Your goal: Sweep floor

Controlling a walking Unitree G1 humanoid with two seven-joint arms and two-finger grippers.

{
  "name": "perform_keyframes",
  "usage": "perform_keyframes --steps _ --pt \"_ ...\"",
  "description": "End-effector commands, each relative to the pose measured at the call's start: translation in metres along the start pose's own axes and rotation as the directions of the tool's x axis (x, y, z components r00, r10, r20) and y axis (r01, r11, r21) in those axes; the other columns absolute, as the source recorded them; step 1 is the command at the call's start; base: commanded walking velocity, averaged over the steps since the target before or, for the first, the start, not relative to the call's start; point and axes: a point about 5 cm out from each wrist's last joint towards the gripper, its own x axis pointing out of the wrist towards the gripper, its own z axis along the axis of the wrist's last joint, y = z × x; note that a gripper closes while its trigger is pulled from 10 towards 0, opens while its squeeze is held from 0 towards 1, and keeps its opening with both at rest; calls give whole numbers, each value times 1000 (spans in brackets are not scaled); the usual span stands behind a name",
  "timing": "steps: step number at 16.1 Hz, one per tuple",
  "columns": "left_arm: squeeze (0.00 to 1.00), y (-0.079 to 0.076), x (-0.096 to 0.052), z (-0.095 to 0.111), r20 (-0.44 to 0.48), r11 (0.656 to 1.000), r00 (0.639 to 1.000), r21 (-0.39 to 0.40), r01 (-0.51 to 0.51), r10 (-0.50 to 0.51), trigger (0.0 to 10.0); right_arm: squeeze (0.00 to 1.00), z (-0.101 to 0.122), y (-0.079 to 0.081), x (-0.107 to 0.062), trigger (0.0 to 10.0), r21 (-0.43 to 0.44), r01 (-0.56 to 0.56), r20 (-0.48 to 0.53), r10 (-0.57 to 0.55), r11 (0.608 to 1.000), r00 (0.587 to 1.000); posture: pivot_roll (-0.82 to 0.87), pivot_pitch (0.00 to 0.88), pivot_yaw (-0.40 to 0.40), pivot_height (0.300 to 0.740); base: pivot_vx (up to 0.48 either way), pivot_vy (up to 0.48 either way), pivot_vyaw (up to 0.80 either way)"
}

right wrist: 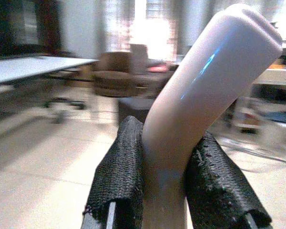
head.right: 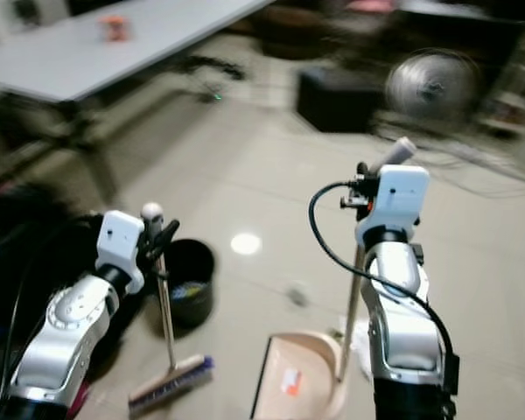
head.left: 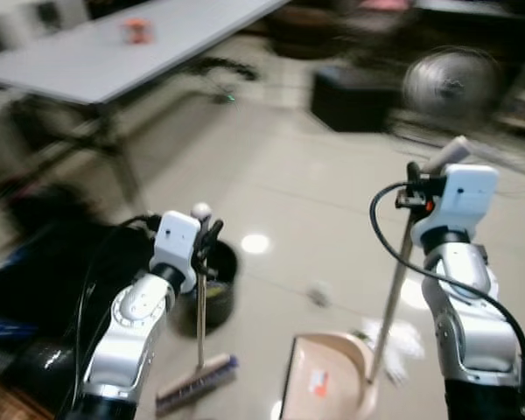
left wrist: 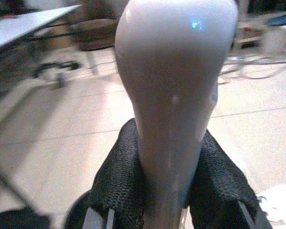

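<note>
The left end effector point(head.left: 208, 241) pinches the broom point(head.left: 199, 350) near its handle top; its long axis runs upright, brush head on the floor point(head.left: 289, 184) at lower left of frame. The right end effector point(head.left: 413, 188) pinches the dustpan point(head.left: 324, 381) handle, pan at lower centre, just right of the brush. A small scrap point(head.left: 318, 295) lies above both, nearer the pan. No writing readable
</note>
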Motion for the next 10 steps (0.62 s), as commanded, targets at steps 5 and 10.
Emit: perform_keyframes --steps 5,10 --pt "0 -1 -1 17 102 1000 995 24 -13 11 10000 0 12 -5 -5 10000 -59 20 42 -17 998 999 -92 0 -9 740 0 0 -800" --pt "0 2 3 46 243 995 965 -15 -100 101 10000 0 19 -13 0 10000 -102 59 76 -51 993 996 -95 0 -5 740 0 0 -800"
